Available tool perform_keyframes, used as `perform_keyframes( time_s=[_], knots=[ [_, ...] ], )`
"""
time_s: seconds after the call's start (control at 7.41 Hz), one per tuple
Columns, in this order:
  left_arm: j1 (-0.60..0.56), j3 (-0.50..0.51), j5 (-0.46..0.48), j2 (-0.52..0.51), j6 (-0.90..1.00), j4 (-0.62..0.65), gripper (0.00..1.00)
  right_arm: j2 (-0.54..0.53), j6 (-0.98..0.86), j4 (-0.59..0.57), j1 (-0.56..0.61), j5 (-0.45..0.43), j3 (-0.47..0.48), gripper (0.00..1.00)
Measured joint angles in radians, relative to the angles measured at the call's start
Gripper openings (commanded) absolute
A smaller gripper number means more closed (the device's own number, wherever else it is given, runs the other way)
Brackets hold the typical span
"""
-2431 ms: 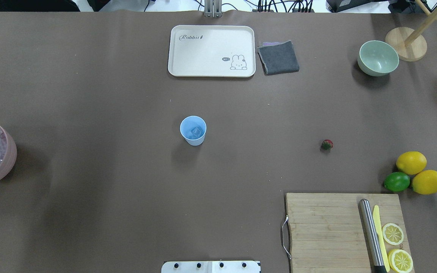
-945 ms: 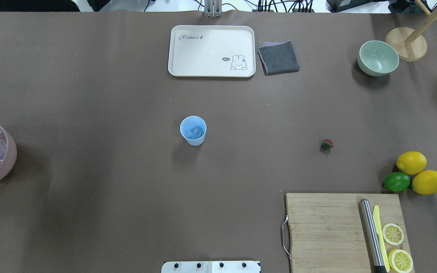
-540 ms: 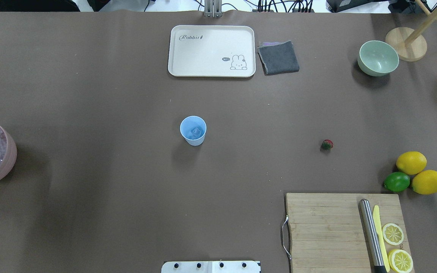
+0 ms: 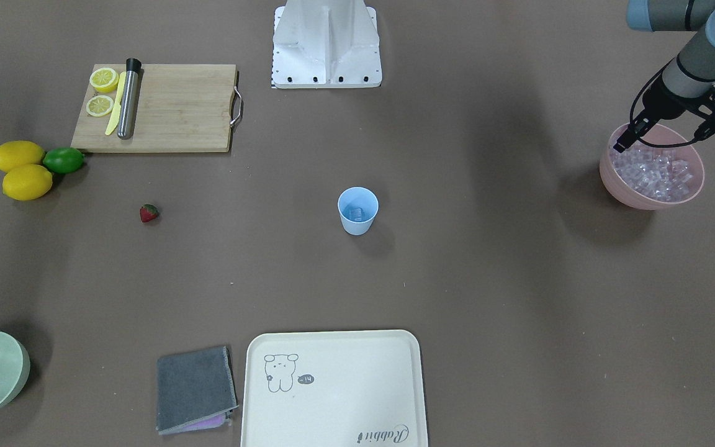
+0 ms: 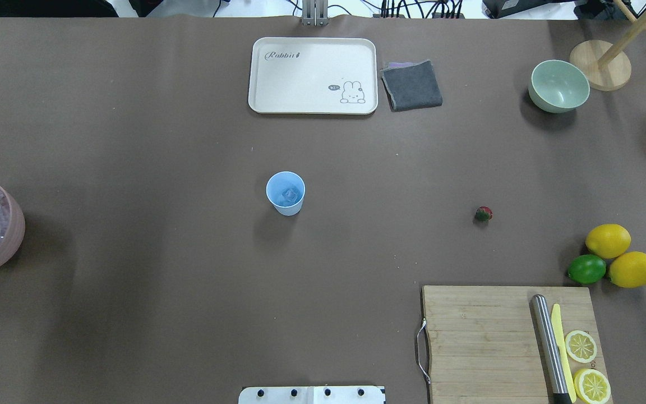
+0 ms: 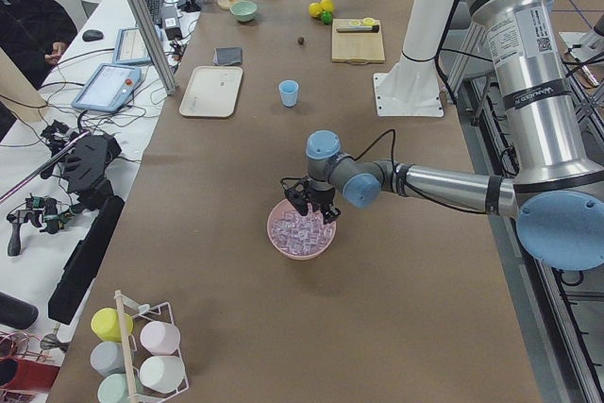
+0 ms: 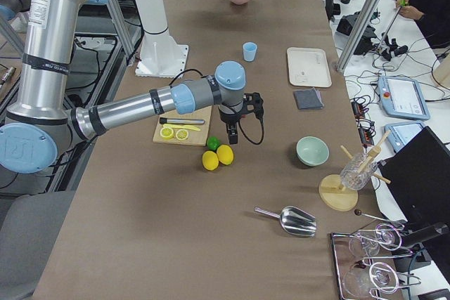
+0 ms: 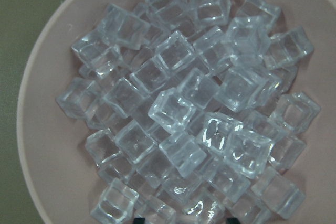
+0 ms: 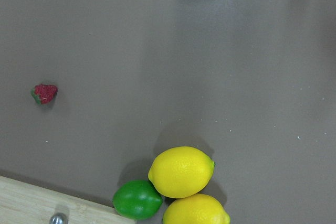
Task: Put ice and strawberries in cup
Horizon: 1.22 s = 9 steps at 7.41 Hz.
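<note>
The light-blue cup [image 5: 285, 193] stands upright mid-table, also in the front view [image 4: 357, 211], with an ice cube [image 5: 289, 196] in it. A pile of clear ice cubes [image 8: 173, 111] fills the pink bowl [image 4: 649, 200] at the table's left end. My left gripper [image 4: 661, 139] hangs open just above that ice, its fingers [image 4: 623, 143] spread across the bowl, holding nothing. The small red strawberry [image 5: 483, 214] lies on the table to the right, also in the right wrist view [image 9: 44, 93]. My right gripper [image 7: 235, 128] hovers above the lemons; I cannot tell if it is open or shut.
Two lemons [image 5: 608, 240] and a lime [image 5: 586, 269] lie right of the strawberry. A cutting board [image 5: 485, 342] holds a muddler, a knife and lemon halves. A cream tray [image 5: 313, 76], a grey cloth [image 5: 411, 85] and a pale green bowl [image 5: 558, 86] sit at the far side.
My left gripper has shifted a little over the ice bowl. The dark tip of my right arm at the overhead view's right edge has drawn almost out of frame.
</note>
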Motion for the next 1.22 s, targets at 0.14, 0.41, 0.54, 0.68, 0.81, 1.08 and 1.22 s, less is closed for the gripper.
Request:
perform_keyframes(
  time_s=[0.14,0.41,0.54,0.68,0.81,1.08,1.22],
  knots=[
    [0.001,0.000,0.002,-0.001,0.000,0.000,0.55,-0.002,0.000,0.000,0.000,0.000,0.000,1.00],
    [0.006,0.001,0.006,-0.003,-0.003,0.000,0.52,-0.007,0.000,0.000,0.000,0.000,0.003,1.00],
    [0.008,0.002,0.010,-0.004,-0.004,0.000,0.50,-0.009,0.000,0.000,0.000,0.000,0.004,1.00],
    [0.011,0.002,0.016,-0.004,-0.004,0.000,0.46,-0.012,0.000,0.000,0.000,0.000,0.006,1.00],
    [0.013,0.005,0.019,-0.005,-0.005,0.000,0.45,-0.014,0.000,0.000,0.000,0.000,0.007,1.00],
    [0.014,0.008,0.021,-0.008,-0.005,0.000,0.40,-0.023,0.000,0.000,0.002,0.000,0.012,1.00],
    [0.015,0.008,0.021,-0.011,-0.008,0.000,0.32,-0.025,0.000,0.000,0.003,0.000,0.014,1.00]
  ],
)
